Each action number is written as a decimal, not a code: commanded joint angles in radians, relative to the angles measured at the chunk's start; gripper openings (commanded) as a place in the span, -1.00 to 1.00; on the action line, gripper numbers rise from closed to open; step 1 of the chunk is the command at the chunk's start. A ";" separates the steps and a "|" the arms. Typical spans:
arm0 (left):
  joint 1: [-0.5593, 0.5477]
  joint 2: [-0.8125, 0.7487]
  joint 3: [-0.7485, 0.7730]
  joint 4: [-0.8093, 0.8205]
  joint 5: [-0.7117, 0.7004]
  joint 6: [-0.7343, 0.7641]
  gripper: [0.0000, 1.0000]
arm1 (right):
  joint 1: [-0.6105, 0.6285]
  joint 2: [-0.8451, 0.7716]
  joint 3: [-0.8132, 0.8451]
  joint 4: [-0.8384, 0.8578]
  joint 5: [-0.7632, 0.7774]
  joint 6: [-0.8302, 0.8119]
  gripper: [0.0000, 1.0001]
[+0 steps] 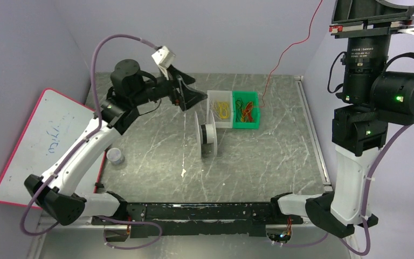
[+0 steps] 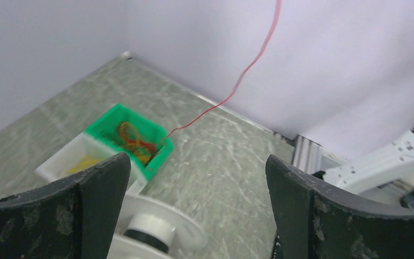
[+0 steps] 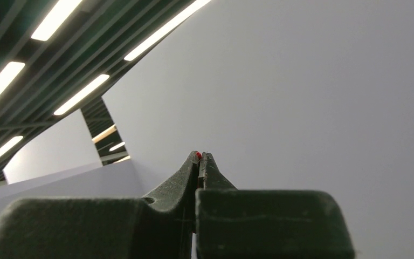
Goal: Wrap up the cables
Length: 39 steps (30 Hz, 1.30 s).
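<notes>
Red cable [image 1: 292,44]: one end lies in the green bin [image 1: 246,126]; the rest rises in a loose curve up and rightward, out of the top of the overhead view.
Right gripper [image 3: 199,156]: pinched shut on the cable's upper end, a red speck at the tips; arm raised high, aimed at the wall.
Left gripper [image 2: 195,162]: jaws spread wide and empty, hovering over the table just behind the white spool [image 1: 207,135].
Key relation: the spool stands on edge in front of the left jaws and the bins; the cable's line lies beyond it, toward the right arm.
Other cables: yellow ones in the white bin [image 1: 223,125].
</notes>
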 commanded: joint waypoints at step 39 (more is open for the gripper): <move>-0.362 0.785 0.368 0.634 0.155 -0.129 0.97 | 0.005 -0.115 0.027 -0.087 -0.174 0.206 -1.00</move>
